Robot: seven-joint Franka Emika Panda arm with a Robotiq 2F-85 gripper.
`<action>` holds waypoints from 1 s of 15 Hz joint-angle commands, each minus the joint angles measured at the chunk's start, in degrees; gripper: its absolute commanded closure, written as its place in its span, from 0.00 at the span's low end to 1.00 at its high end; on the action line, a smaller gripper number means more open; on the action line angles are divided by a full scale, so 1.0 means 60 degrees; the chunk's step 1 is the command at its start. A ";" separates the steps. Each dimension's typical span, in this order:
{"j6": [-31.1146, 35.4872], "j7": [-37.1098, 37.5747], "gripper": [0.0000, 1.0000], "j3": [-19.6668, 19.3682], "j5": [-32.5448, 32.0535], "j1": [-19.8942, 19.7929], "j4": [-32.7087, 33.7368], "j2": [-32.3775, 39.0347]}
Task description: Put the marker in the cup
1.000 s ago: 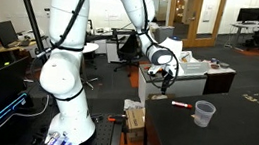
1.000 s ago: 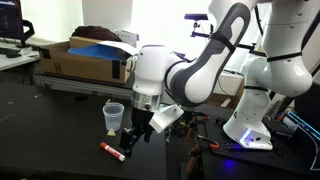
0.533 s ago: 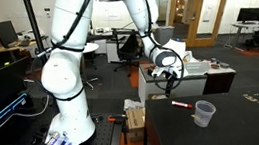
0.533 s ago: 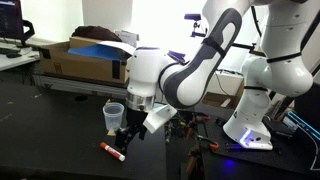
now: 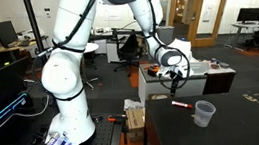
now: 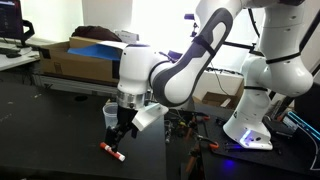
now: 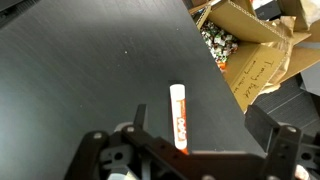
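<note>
The red marker (image 7: 179, 117) with a pale tip lies flat on the black table. It also shows in both exterior views (image 5: 180, 104) (image 6: 112, 152). The clear plastic cup (image 5: 203, 113) stands upright beside it; in an exterior view (image 6: 112, 116) the arm partly covers it. My gripper (image 5: 174, 89) (image 6: 121, 134) hangs just above the marker, open and empty. In the wrist view the two fingers (image 7: 205, 130) spread wide on either side of the marker. The cup is partly in the wrist view, at the bottom edge.
The black table (image 7: 80, 70) ends at an edge near the marker. An open cardboard box (image 7: 250, 50) with small items sits below that edge. A long cardboard box (image 6: 80, 58) stands behind the table. The white robot base (image 5: 62, 131) is beside the table.
The gripper has moved across the table towards the marker and now hangs over it. The marker and cup have not moved.
</note>
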 commanded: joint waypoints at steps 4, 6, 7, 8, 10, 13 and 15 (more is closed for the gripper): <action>-0.1007 -0.0110 0.00 0.0001 0.0242 -0.0145 0.0992 0.0687; -0.1198 -0.0100 0.00 -0.0018 0.0262 -0.0177 0.1154 0.0875; -0.1281 -0.0087 0.00 -0.0030 0.0261 -0.0186 0.1229 0.0961; -0.1425 -0.0076 0.00 -0.0037 0.0258 -0.0190 0.1327 0.0994; -0.1622 -0.0132 0.00 -0.0027 0.0270 -0.0227 0.1486 0.1117; -0.1966 -0.0158 0.00 -0.0019 0.0263 -0.0254 0.1744 0.1224; -0.2090 -0.0158 0.00 -0.0050 0.0177 -0.0219 0.1856 0.1276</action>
